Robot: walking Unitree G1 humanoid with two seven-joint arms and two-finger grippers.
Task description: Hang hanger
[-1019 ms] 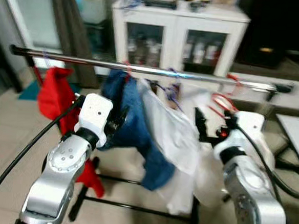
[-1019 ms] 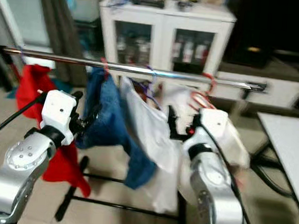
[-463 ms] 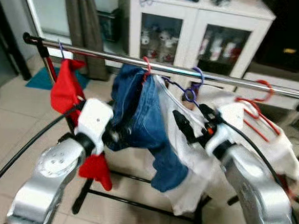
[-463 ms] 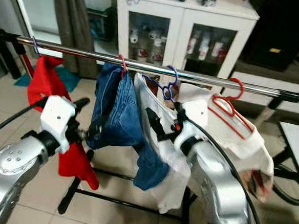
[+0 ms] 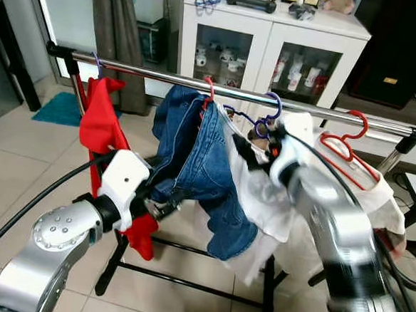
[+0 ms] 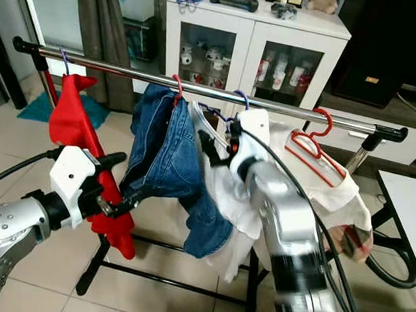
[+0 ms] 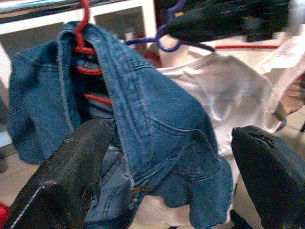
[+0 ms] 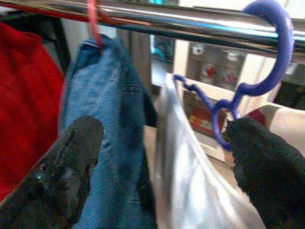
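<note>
Black fingers of the right gripper [image 8: 157, 162] stand wide apart, holding nothing, in the lower corners of the right wrist view, raised close under the chrome rail [image 8: 190, 26] with the purple hanger [image 8: 259, 71] just beside one finger. That hanger's hook is already over the rail in the upper right of that frame, so the hanging step looks done or nearly so, and the spread fingers suit a coming grasp. In the left eye view the right gripper [image 5: 255, 146] sits centre frame, against the white garment [image 5: 259, 195] that drapes from the purple hanger. Blue jeans [image 5: 200, 162] hang just left of it on a red hanger [image 5: 209, 92]. The left gripper [image 7: 167, 176] is also open and empty: its fingers fill the lower corners of the left wrist view with the jeans between and beyond them, probably steadying or parting the fabric to keep room on the rail. Further left a red garment [image 5: 102, 131] hangs near the rail's end, and at right a second red hanger [image 5: 348, 141] carries pale clothing. Behind, in the upper centre, stands a white glass-door cabinet [image 5: 273, 46].
</note>
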